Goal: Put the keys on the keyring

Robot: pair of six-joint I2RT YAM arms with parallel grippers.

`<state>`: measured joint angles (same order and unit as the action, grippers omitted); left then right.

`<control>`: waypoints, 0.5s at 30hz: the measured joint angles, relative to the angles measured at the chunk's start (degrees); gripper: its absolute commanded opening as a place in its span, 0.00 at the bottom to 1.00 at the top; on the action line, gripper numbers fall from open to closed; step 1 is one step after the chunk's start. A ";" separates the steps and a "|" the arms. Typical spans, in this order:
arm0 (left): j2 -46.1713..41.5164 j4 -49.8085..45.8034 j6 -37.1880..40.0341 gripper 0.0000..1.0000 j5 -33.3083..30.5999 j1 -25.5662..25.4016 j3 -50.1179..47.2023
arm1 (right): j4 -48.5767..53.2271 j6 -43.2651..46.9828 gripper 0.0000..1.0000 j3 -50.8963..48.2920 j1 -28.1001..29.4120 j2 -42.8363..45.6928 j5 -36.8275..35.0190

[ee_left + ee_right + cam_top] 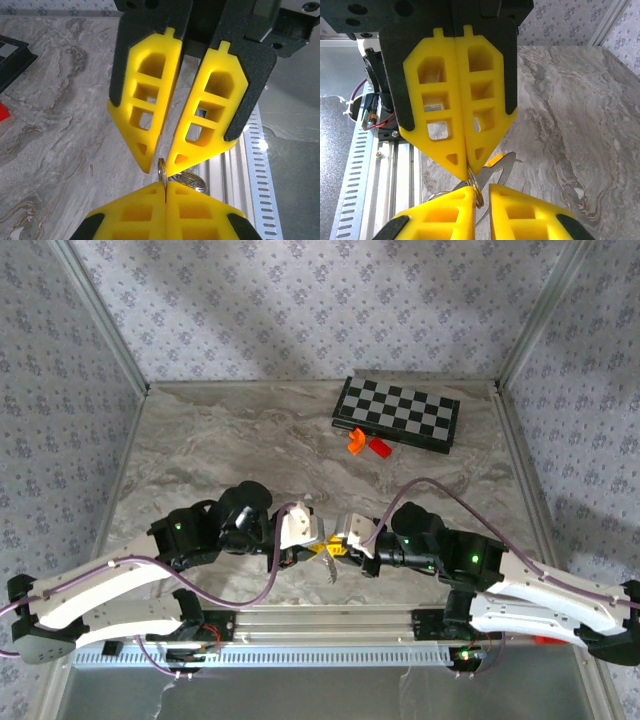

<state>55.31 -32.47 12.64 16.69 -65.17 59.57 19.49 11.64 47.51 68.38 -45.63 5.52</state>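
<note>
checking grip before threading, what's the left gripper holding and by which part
The keyring, its rim pinched edge-on in the shut left gripper.

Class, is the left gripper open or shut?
Shut: the left gripper's fingers meet with no gap, pinching the keyring.

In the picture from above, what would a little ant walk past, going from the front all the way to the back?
First the metal rail → keys → orange block → chessboard.
</note>
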 measured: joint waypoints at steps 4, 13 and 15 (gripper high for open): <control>-0.02 -0.55 0.02 0.00 -0.52 -0.24 0.11 | 0.04 -0.17 0.01 0.00 0.17 -0.17 0.35; -1.51 1.81 -1.33 0.42 -1.33 -0.59 -0.74 | -1.07 -0.44 0.00 -1.07 0.17 2.08 1.33; -4.11 3.87 -2.62 0.47 -1.84 -0.59 -2.95 | -2.03 -0.98 0.00 -1.81 -0.09 3.65 1.84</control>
<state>51.20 -28.60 10.02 14.85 -65.76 56.62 17.45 10.66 45.69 68.29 -41.98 7.35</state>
